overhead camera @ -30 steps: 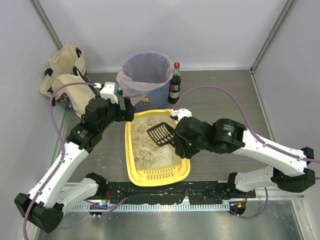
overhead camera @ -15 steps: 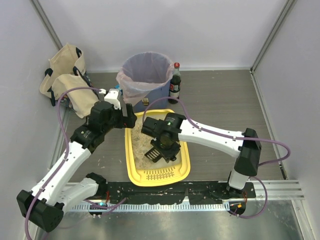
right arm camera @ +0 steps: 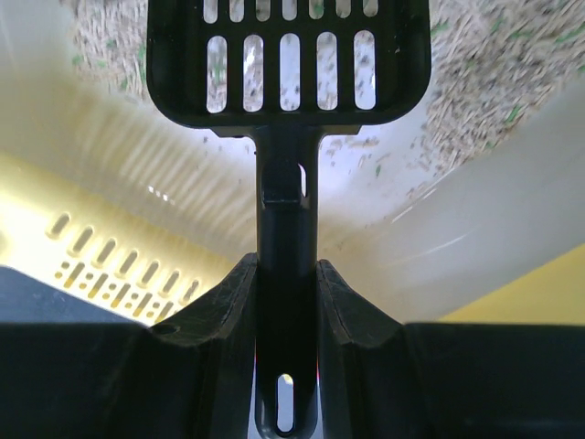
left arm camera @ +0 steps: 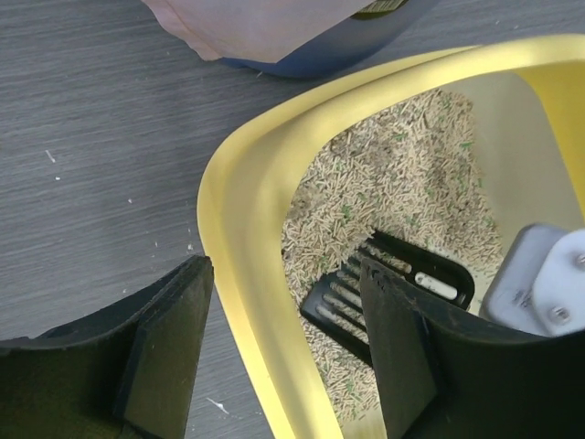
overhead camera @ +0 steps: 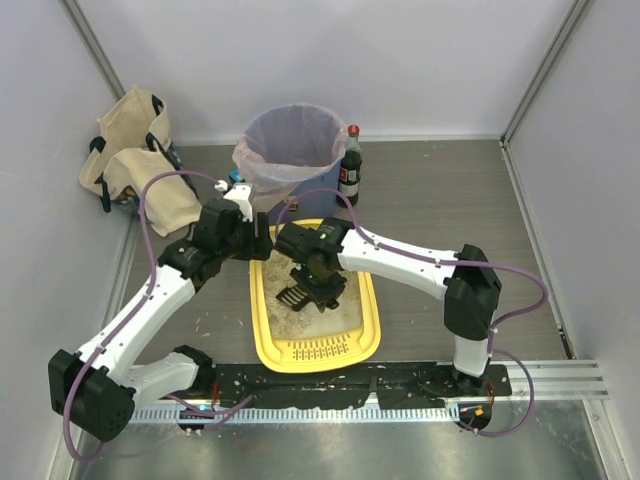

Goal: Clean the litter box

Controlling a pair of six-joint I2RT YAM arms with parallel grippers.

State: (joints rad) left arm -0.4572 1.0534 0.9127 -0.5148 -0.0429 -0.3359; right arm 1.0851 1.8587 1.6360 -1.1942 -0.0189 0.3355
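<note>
Yellow litter box, right jaws pinching black slotted scoop, left jaws spread astride box rim

Two arms are standing beside one litter box, one scoop, one bin, one bottle and one bag.

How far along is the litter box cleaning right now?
Done: the right hand is shut on the black slotted plastic scoop. In hand: its head is over the beige granules in the yellow plastic litter box, whose far-left rim sits between the left hand's open jaws. Left: lifting a load and tipping it into the round blue bin; its contents cannot be made out.
</note>
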